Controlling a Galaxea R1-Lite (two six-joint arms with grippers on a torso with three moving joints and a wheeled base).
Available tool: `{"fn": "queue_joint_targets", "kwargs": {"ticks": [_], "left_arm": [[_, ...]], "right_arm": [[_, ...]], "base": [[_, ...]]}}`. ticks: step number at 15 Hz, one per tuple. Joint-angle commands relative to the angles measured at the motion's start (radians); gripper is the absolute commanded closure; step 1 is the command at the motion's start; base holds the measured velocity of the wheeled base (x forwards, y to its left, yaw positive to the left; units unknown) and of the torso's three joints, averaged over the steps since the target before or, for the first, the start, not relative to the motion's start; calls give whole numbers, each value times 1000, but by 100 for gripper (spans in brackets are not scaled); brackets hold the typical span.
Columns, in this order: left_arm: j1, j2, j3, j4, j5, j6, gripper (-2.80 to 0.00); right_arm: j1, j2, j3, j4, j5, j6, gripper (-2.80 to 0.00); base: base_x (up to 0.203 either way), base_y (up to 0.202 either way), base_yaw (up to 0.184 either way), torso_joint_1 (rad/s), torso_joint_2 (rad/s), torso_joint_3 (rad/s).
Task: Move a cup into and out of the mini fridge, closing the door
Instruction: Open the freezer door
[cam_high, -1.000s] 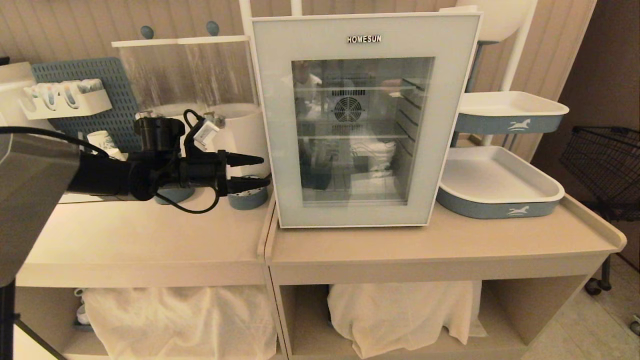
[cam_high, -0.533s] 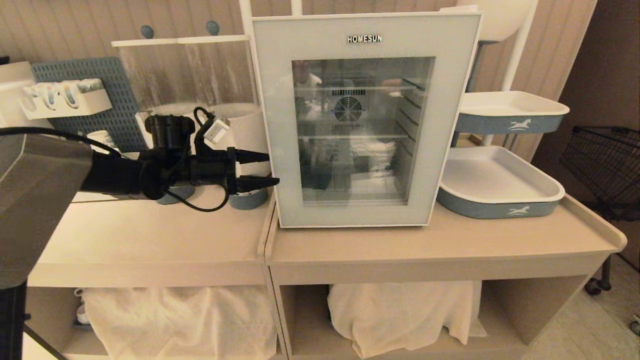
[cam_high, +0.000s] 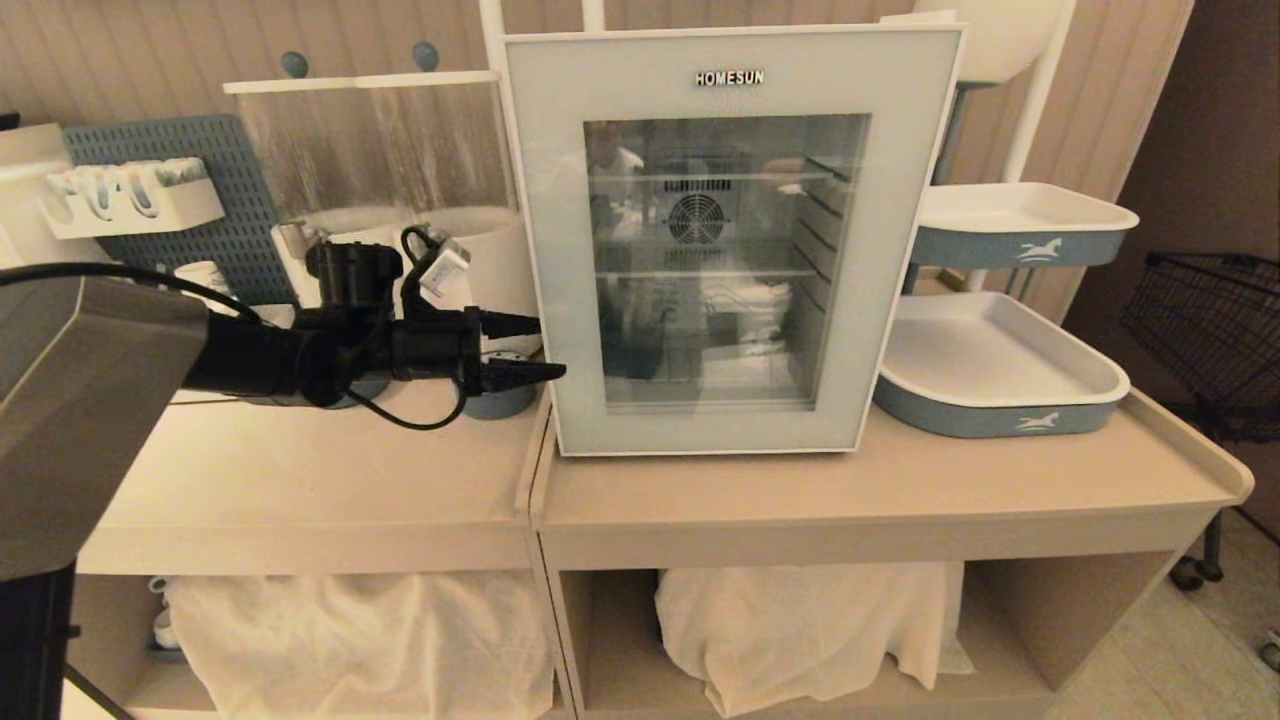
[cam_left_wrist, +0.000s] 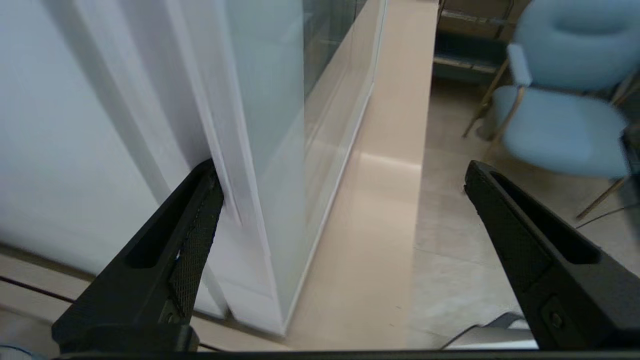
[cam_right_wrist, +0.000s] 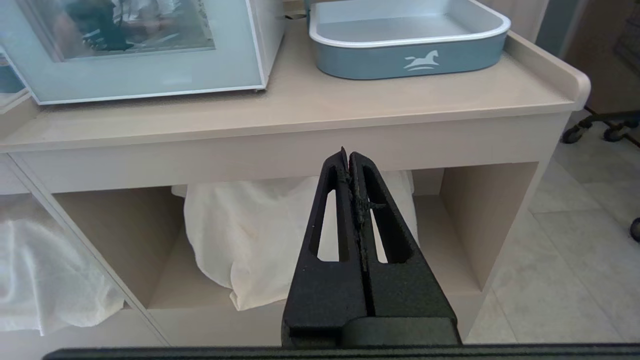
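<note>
Door (cam_high: 730, 240) of the mini fridge (cam_left_wrist: 75, 125) stands shut on the counter (cam_high: 800, 490), and we judge the opening step to be in hand. Our left gripper (cam_high: 525, 348), jaws spread wide and empty, sits at the door's left edge; the wrist view shows one finger (cam_left_wrist: 195, 240) against the seam between door and cabinet. Next we must hook that edge and swing it outward. We cannot pick out the cup with certainty. Our right gripper (cam_right_wrist: 352, 165) hangs closed in front of the counter.
</note>
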Motion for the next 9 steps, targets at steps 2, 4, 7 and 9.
{"fn": "queue_joint_targets", "kwargs": {"ticks": [2, 4, 7, 9], "left_arm": [[-8, -23, 23, -35, -9, -43, -280], [-11, -29, 34, -63, -9, -66, -280], [-32, -59, 81, -201, -7, -171, -280], [-58, -88, 138, -353, -5, -294, -280]], "right_arm": [[0, 1, 0, -1, -1, 0, 0], [0, 1, 0, -1, -1, 0, 0], [0, 1, 0, -1, -1, 0, 0], [0, 1, 0, -1, -1, 0, 0]], "base": [[0, 0, 0, 0, 0, 0], [0, 0, 0, 0, 0, 0], [0, 0, 0, 0, 0, 0], [0, 0, 0, 0, 0, 0]]}}
